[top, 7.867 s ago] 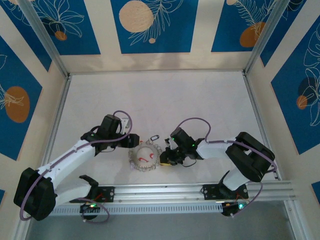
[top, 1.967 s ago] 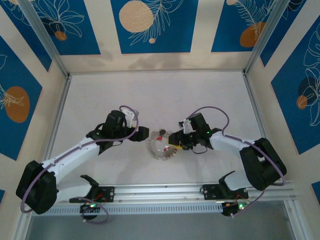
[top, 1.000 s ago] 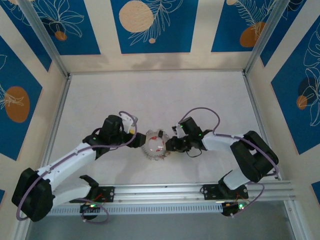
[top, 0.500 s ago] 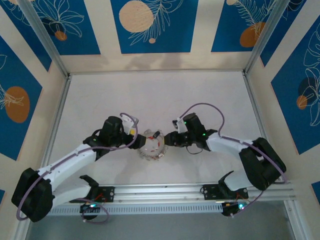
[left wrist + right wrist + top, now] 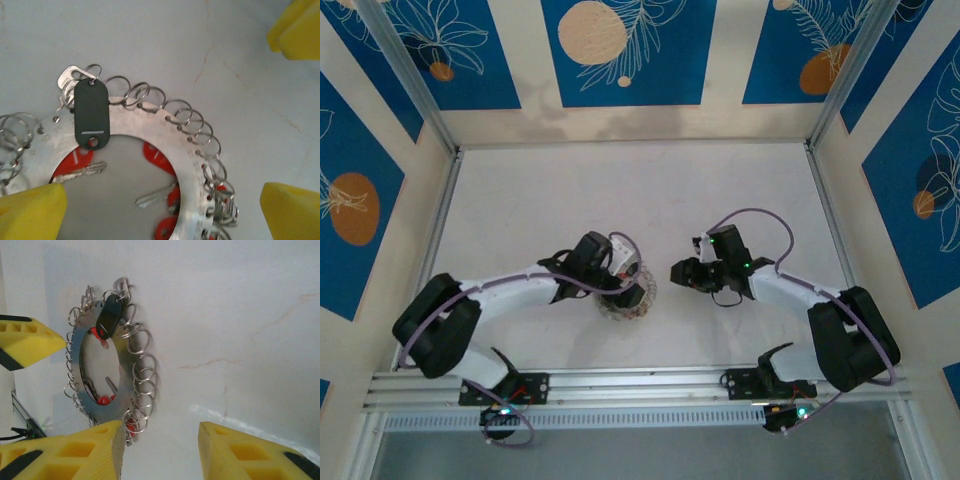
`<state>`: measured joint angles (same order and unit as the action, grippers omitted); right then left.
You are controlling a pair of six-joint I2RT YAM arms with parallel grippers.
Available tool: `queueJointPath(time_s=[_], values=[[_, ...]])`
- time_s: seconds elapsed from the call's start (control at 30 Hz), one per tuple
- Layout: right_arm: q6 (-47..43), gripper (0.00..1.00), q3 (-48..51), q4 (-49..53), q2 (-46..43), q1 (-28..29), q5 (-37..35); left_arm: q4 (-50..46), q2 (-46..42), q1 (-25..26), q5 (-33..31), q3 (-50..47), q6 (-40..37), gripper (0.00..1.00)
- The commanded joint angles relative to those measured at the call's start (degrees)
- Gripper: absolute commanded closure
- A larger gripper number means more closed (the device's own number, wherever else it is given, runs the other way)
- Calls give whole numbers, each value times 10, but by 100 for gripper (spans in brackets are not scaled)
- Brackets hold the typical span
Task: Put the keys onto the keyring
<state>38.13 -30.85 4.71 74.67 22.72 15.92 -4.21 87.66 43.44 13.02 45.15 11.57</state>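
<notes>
Left claw wide open, yellow fingers spread over the keyring, gripping nothing. Right claw part open and empty, just beside the ring, apart from it. Keyring lies flat on the white surface between both claws, red keys inside its hole, a black tag across its rim, small wire rings strung round the outer edge.

place: robot test cell | aluminium frame | blue printed panels
</notes>
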Motion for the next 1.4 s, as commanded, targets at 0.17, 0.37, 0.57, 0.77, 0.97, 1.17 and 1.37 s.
queueJointPath(time_s=[0.17,0.37,0.57,0.77,0.97,1.17,1.37], values=[[36,62,20,-48,29,15,85,10,91,-10,92,53,93,9],[-75,69,-9,-37,45,76,31,19,65,-33,86,26,109,25],[-337,74,14,-103,-73,146,-105,-10,-38,-99,68,-23,111,34],[-508,69,22,-191,-49,154,-59,-75,-136,-177,24,-45,128,33],[-771,64,-59,-35,-6,185,-49,-106,-173,-213,14,-52,141,33],[-847,54,-84,39,38,190,-102,-103,-191,-233,-5,-74,151,32],[-843,57,-51,-25,95,207,-160,-106,-200,-235,-26,-79,144,32]])
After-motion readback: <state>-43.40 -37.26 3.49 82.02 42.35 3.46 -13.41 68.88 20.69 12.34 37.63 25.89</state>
